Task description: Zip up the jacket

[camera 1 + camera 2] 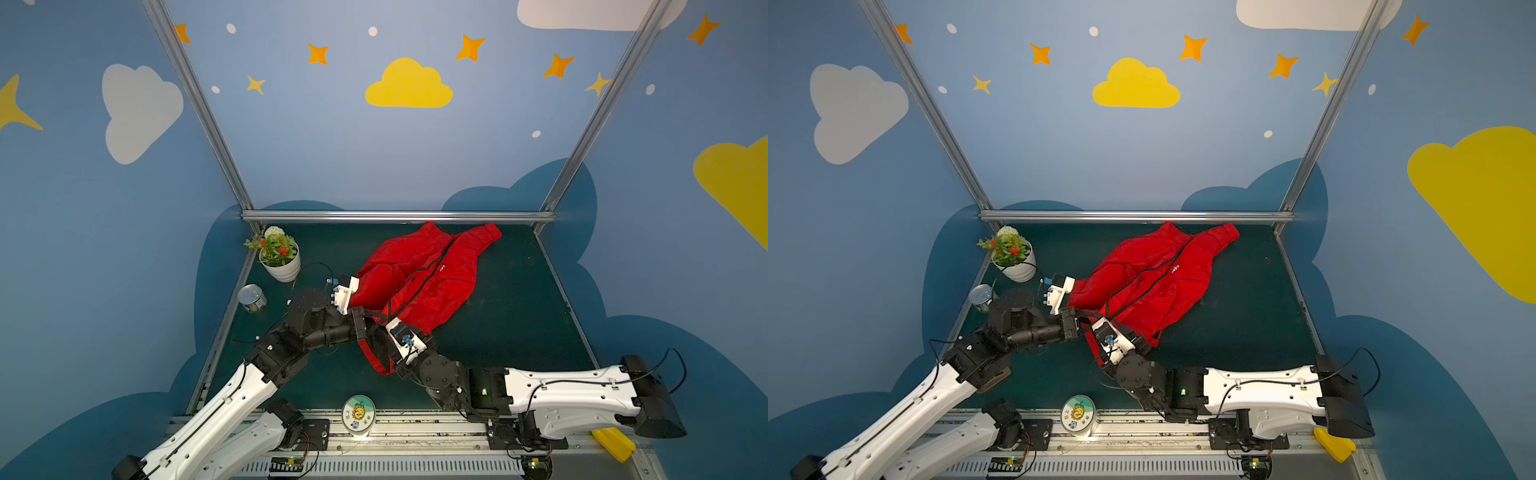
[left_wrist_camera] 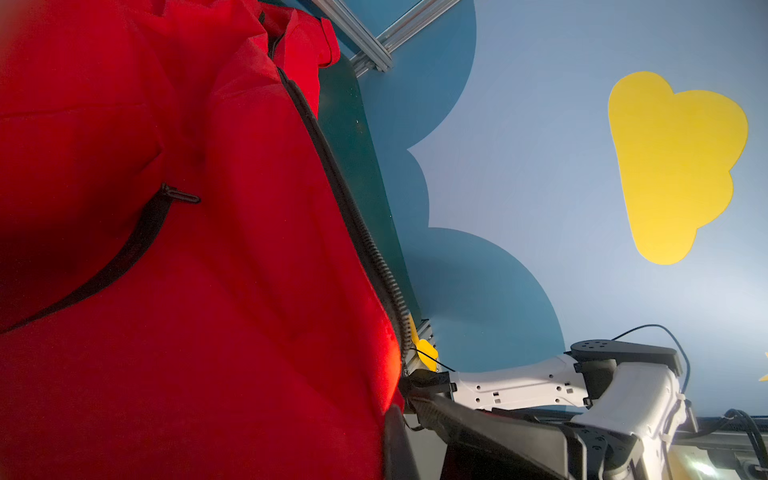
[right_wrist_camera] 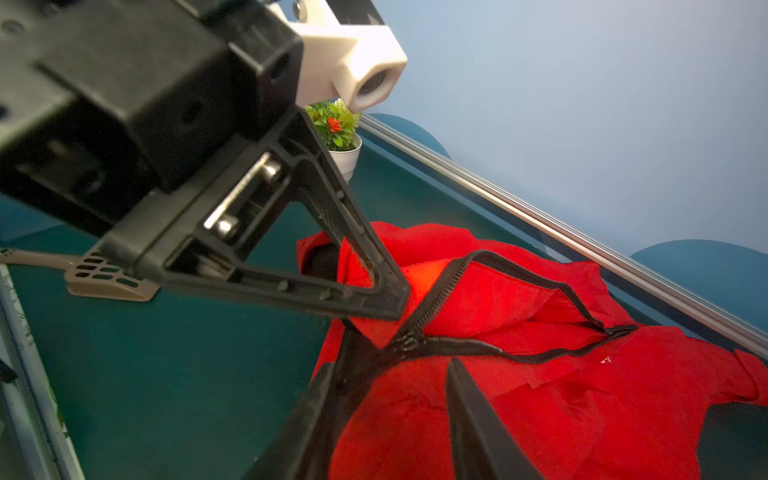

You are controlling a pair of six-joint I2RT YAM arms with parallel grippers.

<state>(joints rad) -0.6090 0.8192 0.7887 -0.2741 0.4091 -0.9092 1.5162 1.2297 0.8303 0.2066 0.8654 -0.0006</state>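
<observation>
Right wrist: left claw (image 3: 390, 305) pinches jacket (image 3: 561, 395) edge — right claw (image 3: 390, 365) parted; flowerpot (image 3: 345, 160) beyond.

We are in a robot test cell: silver aluminium frame bars (image 1: 399, 216) fence a dark green matted tabletop (image 1: 519, 316), two white-and-black robot arms (image 1: 569, 390) are mounted on a grey metal rail (image 1: 419, 424) along its front, and the blue walls (image 1: 332, 145) carry yellow clouds (image 1: 409, 85) and orange stars (image 1: 470, 48).

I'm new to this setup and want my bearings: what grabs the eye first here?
The bright red jacket sprawls across the dark green table, its black zipper gaping near the hem. There the left gripper pinches the fabric shut, while the right gripper stands open just short of the zipper slider.
</observation>
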